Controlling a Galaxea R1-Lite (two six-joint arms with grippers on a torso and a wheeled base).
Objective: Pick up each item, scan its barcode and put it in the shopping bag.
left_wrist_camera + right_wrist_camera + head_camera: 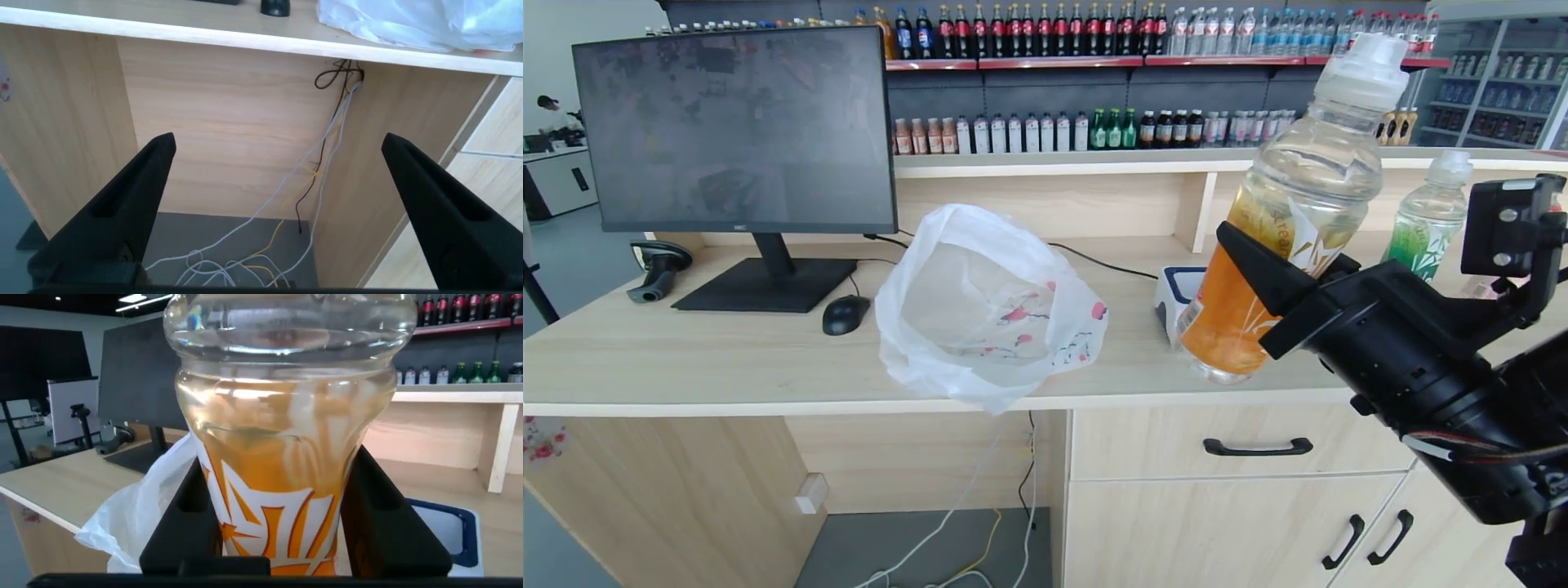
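Jaws: right gripper (282, 514) clamps bottle (1290, 204); left gripper (278, 143) spread wide below counter (686, 359) edge | bottle tilts toward 1 o'clock near front edge, 3 o'clock of bag (988, 302), bare counter between | right arm enters from 4 o'clock.

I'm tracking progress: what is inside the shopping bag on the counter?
The shopping bag gapes open; inside, only its own plastic with red flower print shows, no item. Crumpled lower folds hide the very bottom.

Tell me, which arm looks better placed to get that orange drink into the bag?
The right. The right pincer is shut on the orange drink bottle, near the shopping bag on the counter. The left pincer is open and empty, down below the counter edge.
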